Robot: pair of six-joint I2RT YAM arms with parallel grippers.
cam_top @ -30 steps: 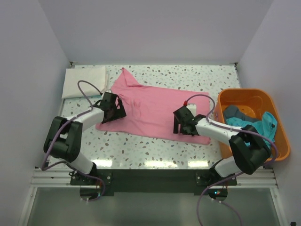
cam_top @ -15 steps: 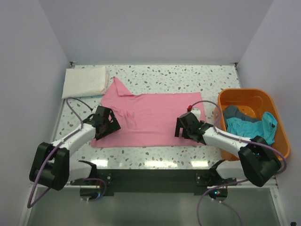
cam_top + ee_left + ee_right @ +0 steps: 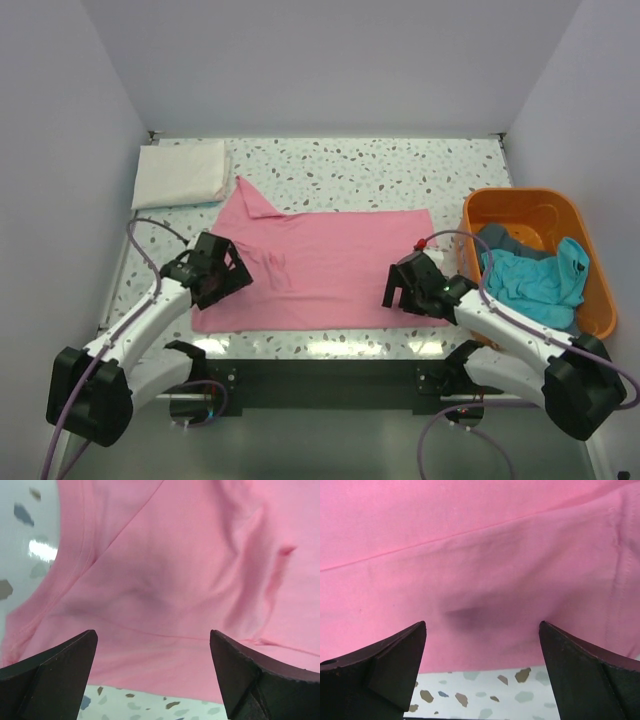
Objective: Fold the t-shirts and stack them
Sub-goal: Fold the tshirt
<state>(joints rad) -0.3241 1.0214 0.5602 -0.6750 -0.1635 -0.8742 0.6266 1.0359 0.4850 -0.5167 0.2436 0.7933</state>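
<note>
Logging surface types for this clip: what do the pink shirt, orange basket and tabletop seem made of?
Pink shirt: soft matte cloth, shown by creases and a stitched hem.
Orange basket: probably moulded plastic, smooth with rounded rim.
Tabletop: hard, glossy, terrazzo-like speckle reflecting lights; stone or laminate, cannot tell.

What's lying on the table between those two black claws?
The pink t-shirt, spread flat from the left gripper to the right gripper; the top view shows it.
</note>
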